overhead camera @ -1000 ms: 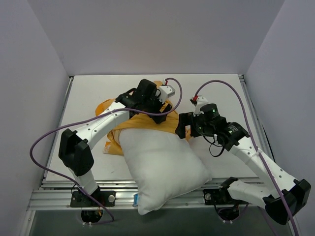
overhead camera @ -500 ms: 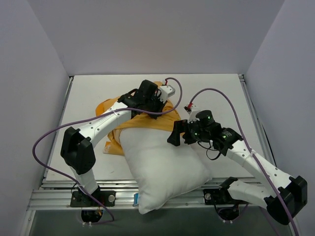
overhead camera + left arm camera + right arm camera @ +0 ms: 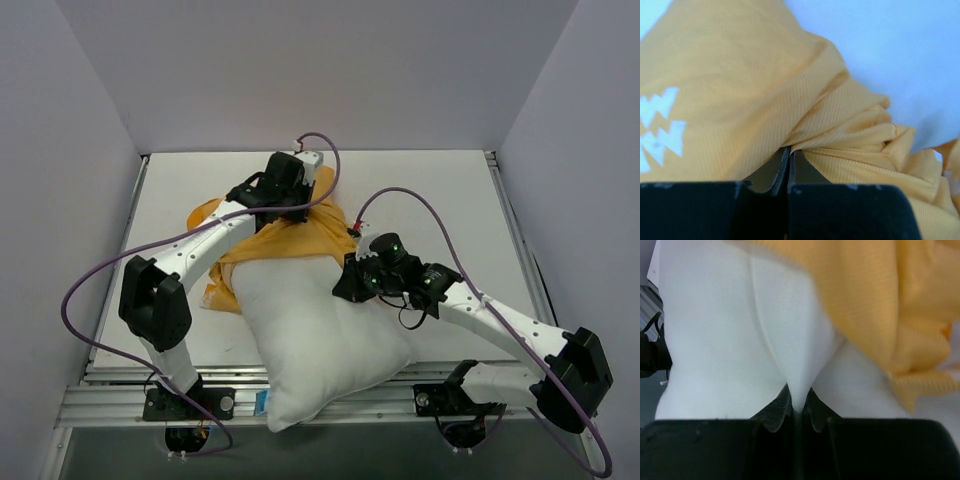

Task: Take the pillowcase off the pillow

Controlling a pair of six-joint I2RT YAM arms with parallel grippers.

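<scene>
Plump white rectangular pillow lying on the white counter, its near corner reaching past the counter's near edge. The bunched orange-yellow fabric pillowcase covers only its far end. Left pincer closed tight on a pillowcase fold. Right pincer clamped on a pinch of bare pillow fabric, just beside the pillowcase's edge.

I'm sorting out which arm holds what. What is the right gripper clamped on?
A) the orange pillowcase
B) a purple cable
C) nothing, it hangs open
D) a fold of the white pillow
D: in the right wrist view the right gripper is shut on a pinched ridge of the white pillow, with the orange pillowcase lying beside it, outside the fingers.
</scene>
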